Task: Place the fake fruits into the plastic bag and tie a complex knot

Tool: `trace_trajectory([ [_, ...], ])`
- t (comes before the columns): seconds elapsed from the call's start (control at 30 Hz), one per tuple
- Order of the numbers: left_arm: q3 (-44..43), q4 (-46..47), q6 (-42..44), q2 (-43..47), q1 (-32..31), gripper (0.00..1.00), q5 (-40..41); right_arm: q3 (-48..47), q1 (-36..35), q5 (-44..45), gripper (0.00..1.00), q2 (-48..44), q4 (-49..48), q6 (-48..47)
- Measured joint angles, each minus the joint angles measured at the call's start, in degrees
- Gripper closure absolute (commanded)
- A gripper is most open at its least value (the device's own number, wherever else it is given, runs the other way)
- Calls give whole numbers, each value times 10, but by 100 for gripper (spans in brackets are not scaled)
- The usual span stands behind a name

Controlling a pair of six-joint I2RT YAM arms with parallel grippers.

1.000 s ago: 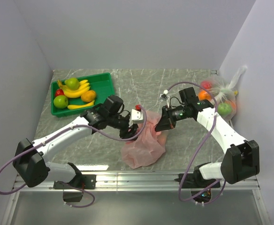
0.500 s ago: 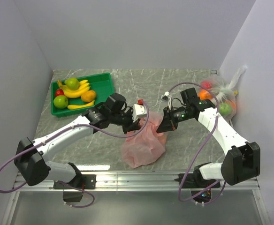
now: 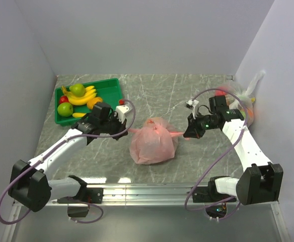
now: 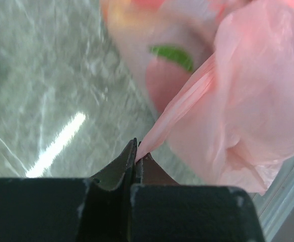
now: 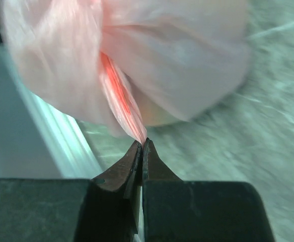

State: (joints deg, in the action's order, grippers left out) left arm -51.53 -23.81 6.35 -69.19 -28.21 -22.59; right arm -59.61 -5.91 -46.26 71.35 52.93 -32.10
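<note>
The left gripper (image 4: 136, 154) is pinched tight on a stretched, tapering strip (image 4: 179, 108) of thin pink film, its black fingertips meeting with only that film between them. Opposite, the right gripper (image 5: 142, 143) is clamped the same way on a pleated, twisted strip (image 5: 121, 93) of the same glossy film. Both strips run taut and nearly level from the plastic bag (image 3: 152, 146), one to each side. The left arm (image 3: 61, 148) reaches in low from its base at the near left, wrist turned toward the middle. The right arm (image 3: 242, 143) bends out along the right wall and angles back inward. The bag sits on the grey veined table (image 3: 157, 91) between the two grippers, a rounded, crinkly, translucent bulge with its top drawn into a small bunch (image 3: 154, 123). Through the film the left wrist view shows a blurred reddish fruit with a green leaf (image 4: 172, 53). At the far left a green tray (image 3: 112, 88) holds bananas (image 3: 81, 99), two green apples, an orange and a red fruit. A clear bag (image 3: 240, 98) of fruit lies by the right wall.
</note>
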Motion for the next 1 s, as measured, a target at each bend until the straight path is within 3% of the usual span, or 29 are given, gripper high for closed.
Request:
trace_trajectory([
  [0.33,49,6,57,-2,57,100,-28,82,68,27,100,-1,-38,-65],
  [1.0,92,24,167,-49,104,100,-65,154,100,7,100,39,-94,-113],
])
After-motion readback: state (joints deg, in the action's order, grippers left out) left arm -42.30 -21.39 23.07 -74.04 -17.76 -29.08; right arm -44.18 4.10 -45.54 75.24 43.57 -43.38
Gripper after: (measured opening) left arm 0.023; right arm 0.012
